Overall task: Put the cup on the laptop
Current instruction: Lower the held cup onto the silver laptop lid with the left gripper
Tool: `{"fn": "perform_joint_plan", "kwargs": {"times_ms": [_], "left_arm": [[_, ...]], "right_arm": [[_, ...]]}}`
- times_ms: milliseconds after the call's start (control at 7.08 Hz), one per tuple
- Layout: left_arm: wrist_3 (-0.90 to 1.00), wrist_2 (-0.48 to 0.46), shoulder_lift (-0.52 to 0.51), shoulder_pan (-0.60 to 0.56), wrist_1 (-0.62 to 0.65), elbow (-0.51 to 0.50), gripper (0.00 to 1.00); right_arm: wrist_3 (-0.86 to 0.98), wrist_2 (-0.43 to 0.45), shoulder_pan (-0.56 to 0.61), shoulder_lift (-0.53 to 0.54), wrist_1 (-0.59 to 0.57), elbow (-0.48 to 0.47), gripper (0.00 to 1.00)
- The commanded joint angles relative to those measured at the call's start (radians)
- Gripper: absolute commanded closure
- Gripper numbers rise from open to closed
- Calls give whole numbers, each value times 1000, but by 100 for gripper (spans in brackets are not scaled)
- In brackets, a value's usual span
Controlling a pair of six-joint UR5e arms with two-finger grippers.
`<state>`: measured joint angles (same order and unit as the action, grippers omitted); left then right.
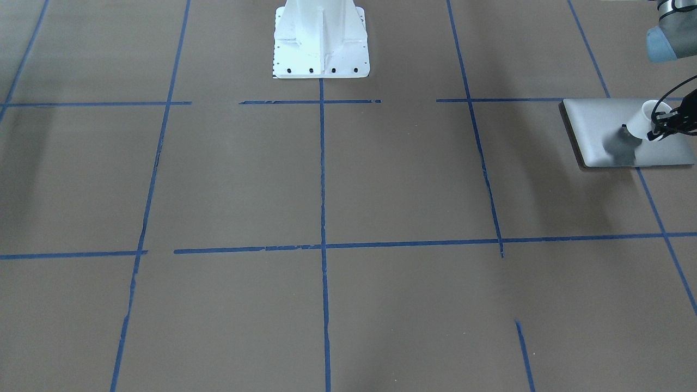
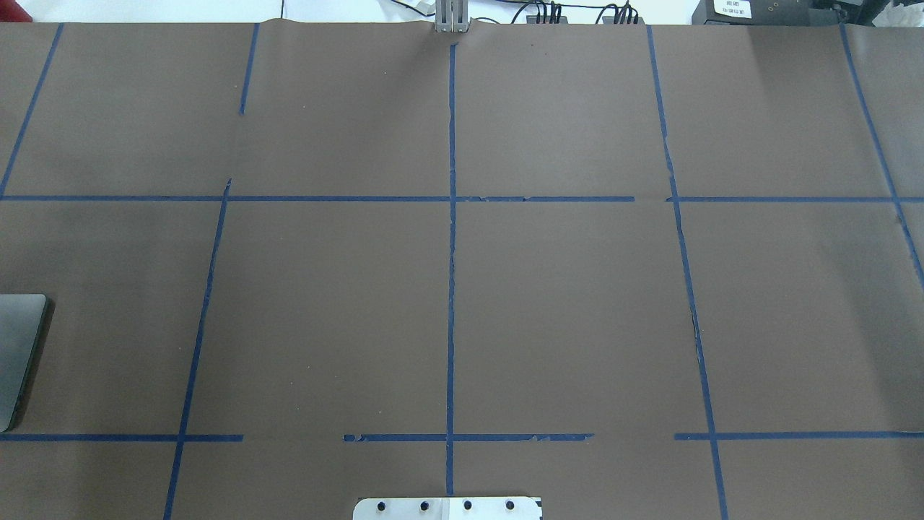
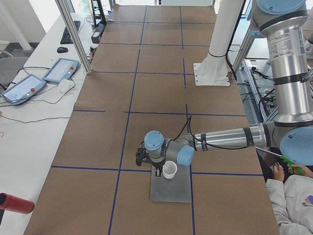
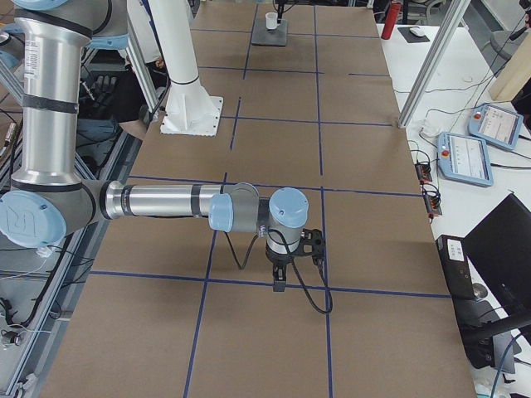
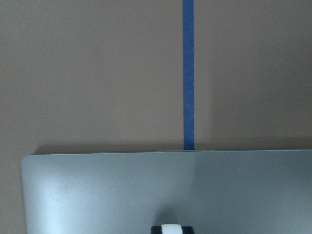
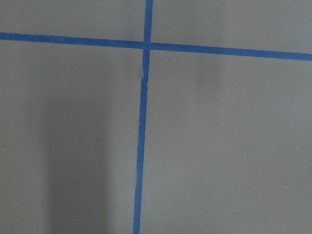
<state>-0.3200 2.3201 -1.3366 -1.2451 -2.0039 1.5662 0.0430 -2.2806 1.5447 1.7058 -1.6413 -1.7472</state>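
Observation:
The silver-grey laptop (image 1: 599,122) lies closed and flat on the table by my left side; its edge also shows in the overhead view (image 2: 18,354). My left gripper (image 1: 658,125) is shut on the rim of the white cup (image 1: 642,121) and holds it upright over the laptop's middle. The cup's shadow falls on the lid. I cannot tell whether the cup's base touches the lid. The cup (image 3: 169,170) is over the laptop (image 3: 171,191) in the exterior left view. The left wrist view shows the lid (image 5: 122,190) and the cup's rim (image 5: 170,229). My right gripper (image 4: 278,280) points down over bare table; I cannot tell if it is open.
The table is covered in brown paper with blue tape lines (image 2: 451,289). The white robot base (image 1: 321,41) stands at the table's middle edge. Tablets (image 3: 58,71) and cables lie on a side bench. A person (image 3: 293,196) sits beside my left arm.

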Motion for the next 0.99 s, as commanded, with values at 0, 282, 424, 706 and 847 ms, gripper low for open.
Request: {"fn": "perform_joint_plan", "kwargs": {"times_ms": [0, 282, 424, 706, 847], "left_arm": [[1, 1, 1, 24, 0, -2, 100], [1, 1, 1, 32, 4, -2, 100], [1, -1, 1, 33, 2, -2, 73], [1, -4, 1, 33, 7, -3, 26], [7, -1, 1, 32, 16, 5, 11]], "right_arm": [[0, 0, 0, 0, 0, 0, 0], [0, 0, 0, 0, 0, 0, 0], [0, 1, 0, 0, 0, 0, 0], [0, 0, 0, 0, 0, 0, 0], [0, 0, 0, 0, 0, 0, 0]]}}
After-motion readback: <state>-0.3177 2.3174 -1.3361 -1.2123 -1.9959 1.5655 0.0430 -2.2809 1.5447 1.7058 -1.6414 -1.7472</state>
